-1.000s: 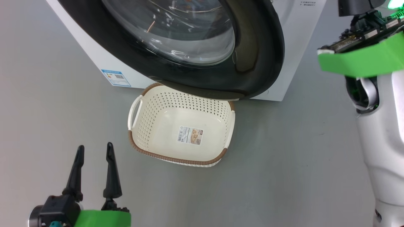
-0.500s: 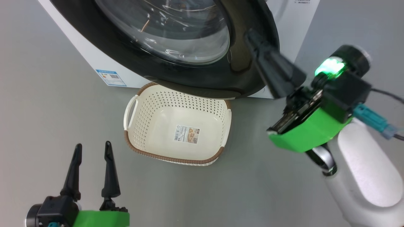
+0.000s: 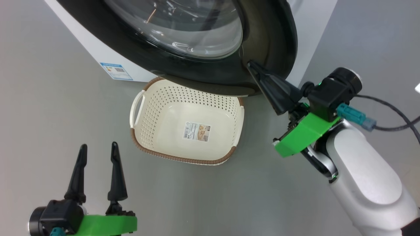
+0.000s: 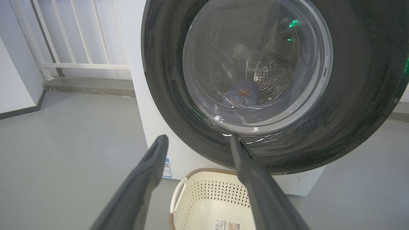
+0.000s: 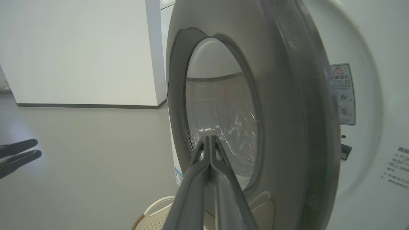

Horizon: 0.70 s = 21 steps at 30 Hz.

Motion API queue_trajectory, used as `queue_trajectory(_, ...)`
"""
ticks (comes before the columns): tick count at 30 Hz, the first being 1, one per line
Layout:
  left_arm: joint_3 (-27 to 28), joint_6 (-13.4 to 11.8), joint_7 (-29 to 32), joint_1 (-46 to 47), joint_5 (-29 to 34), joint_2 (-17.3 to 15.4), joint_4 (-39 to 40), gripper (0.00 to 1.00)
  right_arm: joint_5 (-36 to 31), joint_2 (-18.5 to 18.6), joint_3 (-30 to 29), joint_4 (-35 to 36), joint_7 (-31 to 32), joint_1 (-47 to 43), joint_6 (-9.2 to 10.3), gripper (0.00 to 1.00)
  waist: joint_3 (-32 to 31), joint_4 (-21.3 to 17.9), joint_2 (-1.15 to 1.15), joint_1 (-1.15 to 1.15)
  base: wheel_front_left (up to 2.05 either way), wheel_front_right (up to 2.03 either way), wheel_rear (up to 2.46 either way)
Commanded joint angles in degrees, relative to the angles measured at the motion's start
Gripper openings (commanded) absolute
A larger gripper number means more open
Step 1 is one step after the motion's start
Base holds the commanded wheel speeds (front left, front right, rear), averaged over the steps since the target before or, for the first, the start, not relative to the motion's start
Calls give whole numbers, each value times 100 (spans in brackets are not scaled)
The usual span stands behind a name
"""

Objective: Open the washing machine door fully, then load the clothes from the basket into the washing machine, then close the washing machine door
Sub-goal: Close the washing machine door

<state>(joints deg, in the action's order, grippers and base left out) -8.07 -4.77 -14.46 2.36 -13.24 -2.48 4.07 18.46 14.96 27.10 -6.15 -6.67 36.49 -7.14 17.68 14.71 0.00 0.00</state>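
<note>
Now the right gripper [image 3: 250,64], pinched closed on nothing, points at the ajar washing machine door [image 3: 269,39] above the basket [image 3: 183,159]; the left gripper [image 3: 97,148] gapes empty. Glancing off the glossy rim could leave it unlatched.

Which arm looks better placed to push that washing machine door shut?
Probably the right arm. The shut right gripper points at the free edge of the washing machine door, which stands ajar. The open left gripper hangs low, to the left of the empty basket.
</note>
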Motion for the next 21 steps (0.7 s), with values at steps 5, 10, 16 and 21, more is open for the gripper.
queue_trajectory(5,127,13,-53,248,27,-44,230,100,120,-9,-32,-359,-93,356,-35,0,147,94,0,0,0,0,0)
queue_trajectory(10,99,2,-53,309,12,-42,266,100,131,23,-95,-654,-141,574,-35,0,276,135,0,0,0,0,0)
queue_trajectory(16,10,-74,-53,400,-45,-41,331,100,150,87,-168,-971,-205,875,-35,0,477,188,0,0,0,0,0)
queue_trajectory(21,-71,-116,-53,479,-92,-41,349,100,186,132,-236,-1177,-264,1098,-35,0,609,216,0,0,0,0,0)
